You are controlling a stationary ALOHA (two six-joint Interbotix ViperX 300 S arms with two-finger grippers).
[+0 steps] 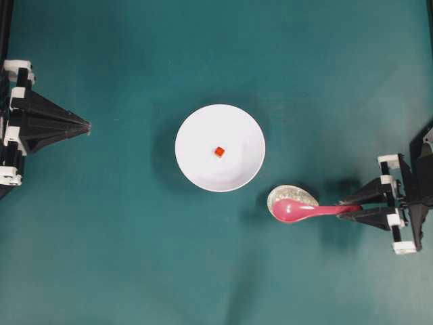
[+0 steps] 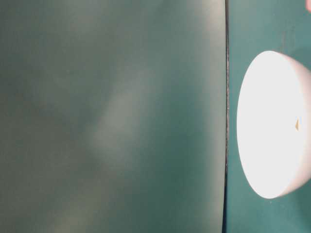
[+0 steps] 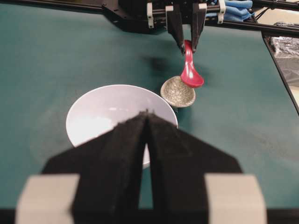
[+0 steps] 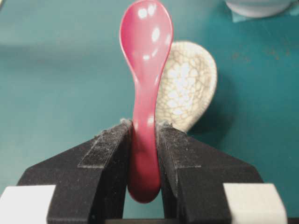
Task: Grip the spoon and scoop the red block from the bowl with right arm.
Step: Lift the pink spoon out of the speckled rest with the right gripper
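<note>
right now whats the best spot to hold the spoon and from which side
The handle's far end, where the right gripper already pinches the spoon. The straight, narrow handle fits between the pads and points toward the right arm's side, so coming along it from the right of the overhead view suits. That leaves the oval scoop, now above the speckled dish, free for the red block in the bowl.

Item count on the worktop [image 1: 122,271]: one white bowl [image 1: 196,166]; one red block [image 1: 219,152]; one magenta-pink spoon [image 1: 304,210]; one speckled beige egg-shaped dish [image 1: 284,195]. Robot arms: two, the left gripper [image 1: 86,126] and the right gripper [image 1: 348,206].
</note>
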